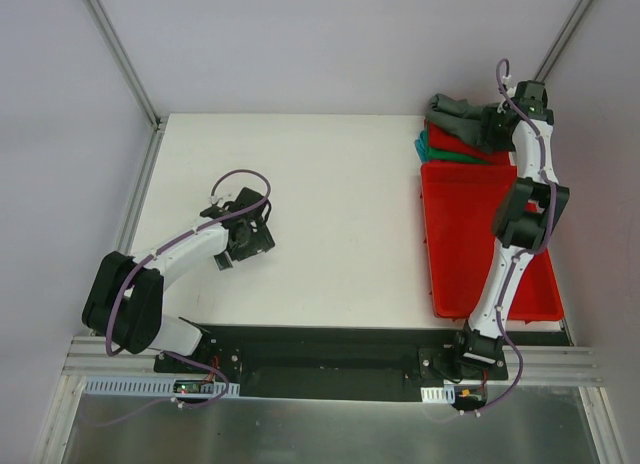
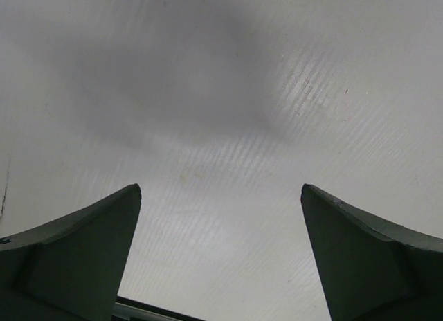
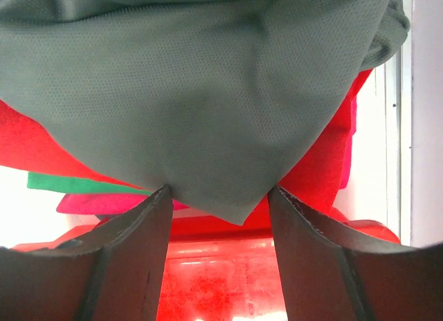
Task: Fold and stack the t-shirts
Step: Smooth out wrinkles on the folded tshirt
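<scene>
The charcoal-grey t-shirt (image 1: 460, 118) lies crumpled on top of the pile at the table's far right. It fills the top of the right wrist view (image 3: 194, 93). Under it lie the red t-shirt (image 3: 315, 172) and the teal-green t-shirt (image 1: 438, 150), seen as a green strip (image 3: 69, 182) from the wrist. My right gripper (image 1: 497, 126) is open at the pile, and a corner of the grey cloth hangs between its fingertips (image 3: 219, 191) without being pinched. My left gripper (image 1: 250, 236) hovers open over bare table at the left (image 2: 221, 189), holding nothing.
A red plastic tray (image 1: 470, 244) stands along the right edge in front of the pile, its glossy floor under my right fingers (image 3: 221, 279). A magenta cloth edge (image 3: 90, 203) shows low in the pile. White walls close off the table's back and sides.
</scene>
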You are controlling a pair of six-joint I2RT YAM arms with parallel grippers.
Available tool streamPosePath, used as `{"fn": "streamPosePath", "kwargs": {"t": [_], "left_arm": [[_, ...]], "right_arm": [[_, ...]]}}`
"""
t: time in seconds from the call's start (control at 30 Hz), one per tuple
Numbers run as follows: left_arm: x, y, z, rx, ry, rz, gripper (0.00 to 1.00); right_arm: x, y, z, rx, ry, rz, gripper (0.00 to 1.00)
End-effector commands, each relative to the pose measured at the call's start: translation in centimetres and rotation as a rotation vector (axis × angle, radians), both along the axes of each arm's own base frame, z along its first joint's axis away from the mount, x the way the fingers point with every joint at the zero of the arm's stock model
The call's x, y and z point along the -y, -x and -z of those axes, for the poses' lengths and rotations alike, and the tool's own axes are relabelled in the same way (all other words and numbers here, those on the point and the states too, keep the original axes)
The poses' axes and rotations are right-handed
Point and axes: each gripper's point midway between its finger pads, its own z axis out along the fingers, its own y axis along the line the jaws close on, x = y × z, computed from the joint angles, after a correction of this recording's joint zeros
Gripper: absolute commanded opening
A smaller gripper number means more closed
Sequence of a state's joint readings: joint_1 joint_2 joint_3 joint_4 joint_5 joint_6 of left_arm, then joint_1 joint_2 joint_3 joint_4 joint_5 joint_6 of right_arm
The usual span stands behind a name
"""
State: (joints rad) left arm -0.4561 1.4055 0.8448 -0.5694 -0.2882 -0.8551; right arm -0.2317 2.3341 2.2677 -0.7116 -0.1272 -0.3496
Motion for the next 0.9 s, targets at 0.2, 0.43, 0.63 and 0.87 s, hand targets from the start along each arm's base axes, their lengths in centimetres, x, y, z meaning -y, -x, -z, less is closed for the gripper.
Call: {"fn": "streamPosePath", "kwargs": {"t": [0.2,0.43,0.63,0.87], "left_arm": [[0.3,-1.0,-0.9,0.023,0.015,-0.002,0.99],[0.4,-1.2,-1.1,0.029,0.015,0.002,0.99],[0.4,-1.5,-1.0,0.023,0.010,0.003,0.99],[0.3,-1.3,-1.0,0.024,0.008,0.001,0.99]], "right_arm": [[1.0,-2.8,-2.5,0.120,0.052,0.009,0.29],[2.8,-1.8,-4.2,0.117,0.173,0.016,0.13],[5.1,-0.6,-5.9,0.124,0.198,0.065,0.08],[5.6,-1.0,-5.0,0.131,0.181,-0.006,0.09]]}}
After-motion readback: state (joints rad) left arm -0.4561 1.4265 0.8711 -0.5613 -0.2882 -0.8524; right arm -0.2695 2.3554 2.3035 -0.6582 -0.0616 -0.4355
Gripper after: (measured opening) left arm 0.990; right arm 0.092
